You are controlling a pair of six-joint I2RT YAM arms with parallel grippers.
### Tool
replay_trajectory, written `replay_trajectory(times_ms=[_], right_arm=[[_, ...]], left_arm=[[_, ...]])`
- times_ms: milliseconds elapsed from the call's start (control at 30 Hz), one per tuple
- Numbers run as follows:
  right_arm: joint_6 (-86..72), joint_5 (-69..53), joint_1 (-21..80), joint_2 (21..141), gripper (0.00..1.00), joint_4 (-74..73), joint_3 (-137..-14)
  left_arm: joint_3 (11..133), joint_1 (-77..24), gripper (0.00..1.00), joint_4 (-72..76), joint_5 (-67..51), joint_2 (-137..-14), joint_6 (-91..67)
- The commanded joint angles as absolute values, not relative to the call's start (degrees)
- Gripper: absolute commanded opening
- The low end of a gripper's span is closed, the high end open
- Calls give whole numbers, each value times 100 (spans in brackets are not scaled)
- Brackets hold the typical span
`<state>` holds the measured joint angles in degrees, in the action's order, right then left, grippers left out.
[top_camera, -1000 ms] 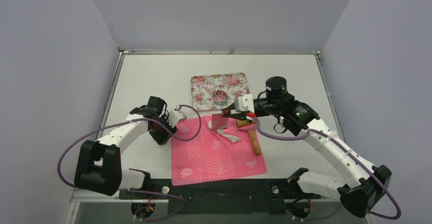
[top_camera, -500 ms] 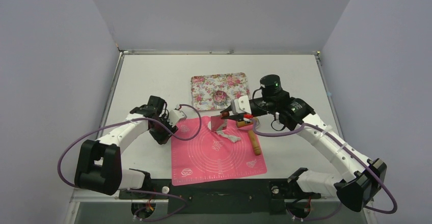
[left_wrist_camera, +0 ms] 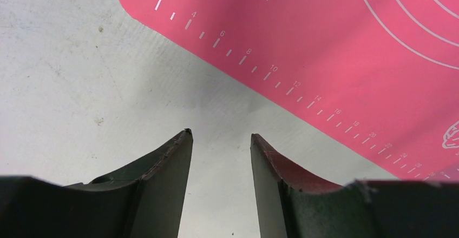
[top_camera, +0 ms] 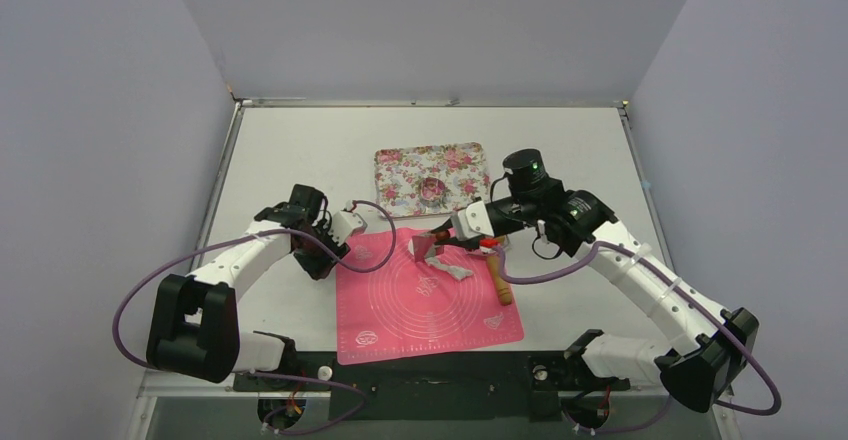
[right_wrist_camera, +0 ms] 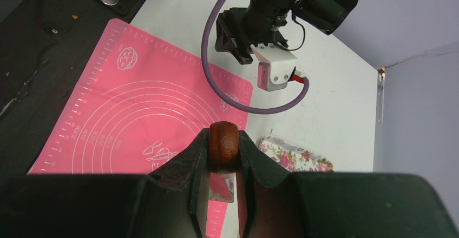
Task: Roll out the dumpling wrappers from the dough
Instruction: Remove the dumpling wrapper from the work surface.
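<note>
Ragged white dough (top_camera: 447, 269) lies on the pink mat (top_camera: 400, 310) near its middle. No dumpling wrappers are in view. My right gripper (top_camera: 447, 232) (right_wrist_camera: 223, 135) is shut on the brown wooden handle (right_wrist_camera: 223, 145) of a metal scraper. The scraper's blade (top_camera: 428, 248) hangs tilted over the mat's far edge, just behind the dough. My left gripper (top_camera: 325, 251) (left_wrist_camera: 219, 136) stands open and holds nothing. It is low over the bare table beside the mat's left edge (left_wrist_camera: 303, 43).
A wooden rolling pin (top_camera: 498, 280) lies on the mat's right side. Behind the mat, a floral tray (top_camera: 400, 165) carries a metal ring cutter (top_camera: 432, 191). The left arm's purple cable (top_camera: 375, 260) loops over the mat's far left corner.
My right arm has swung left and down, bringing the scraper blade lower and closer to the dough. The left arm has stayed put.
</note>
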<state>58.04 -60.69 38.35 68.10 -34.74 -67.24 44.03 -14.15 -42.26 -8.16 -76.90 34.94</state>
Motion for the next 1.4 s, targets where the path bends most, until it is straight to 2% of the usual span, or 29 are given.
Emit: replay_trajectory(times_ms=[0, 267, 467, 667, 867, 1000, 1267, 1367], right_arm=[[6036, -6442, 3887, 6527, 0, -3577, -6932], [6051, -6126, 4101, 6882, 0, -3701, -6834], [6032, -5081, 4458, 7192, 0, -3694, -6646], [5759, -4963, 4492, 7043, 0, -3575, -6244], [4499, -5013, 4435, 6636, 0, -2225, -5048], [3961, -4935, 4353, 6608, 0, -1554, -4601], [3888, -4600, 4806, 7060, 0, -1447, -5031], [4038, -4286, 4780, 6735, 0, -1754, -4954]], left_arm=[[4649, -1394, 42, -4226, -967, -7715, 3477], [4694, -1382, 42, -4241, -949, -7651, 3474], [4696, -1388, 42, -4220, -994, -7638, 3465], [4704, -1377, 42, -4222, -1006, -7575, 3468], [4959, -1539, 42, -4154, -1165, -7544, 3293], [5177, -2101, 42, -4178, -1358, -7472, 3249], [5402, -2235, 43, -4099, -1693, -7698, 3043], [5236, -2197, 43, -4057, -1632, -7650, 3048]])
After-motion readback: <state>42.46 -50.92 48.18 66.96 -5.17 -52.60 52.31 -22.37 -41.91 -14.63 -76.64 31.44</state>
